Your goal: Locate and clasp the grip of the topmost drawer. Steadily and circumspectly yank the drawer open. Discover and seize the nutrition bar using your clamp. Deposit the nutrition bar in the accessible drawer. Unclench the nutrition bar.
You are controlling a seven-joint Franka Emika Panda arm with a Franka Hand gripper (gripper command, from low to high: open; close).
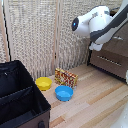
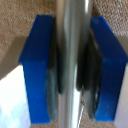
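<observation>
In the wrist view my gripper (image 2: 70, 75) is shut on the thin silver handle (image 2: 70, 45) of the topmost drawer. Its blue fingers (image 2: 36, 70) stand on either side, dark pads pressed to the bar, with the brown drawer front (image 2: 20, 12) behind. In the exterior view the white-and-grey arm (image 1: 95, 25) reaches to the dresser (image 1: 119, 46) at the exterior view's right and hides most of the gripper and part of the handle. I cannot tell how far out the drawer stands. The nutrition bar (image 1: 66, 77), a red and yellow packet, lies on the wooden surface behind the bowls.
A yellow bowl (image 1: 43, 83) and a blue bowl (image 1: 64, 92) sit in front of the bar. A big black case (image 1: 20, 97) fills the exterior view's lower left. A wicker screen (image 1: 35, 35) stands behind. A lower drawer (image 1: 107, 62) shows beneath the arm.
</observation>
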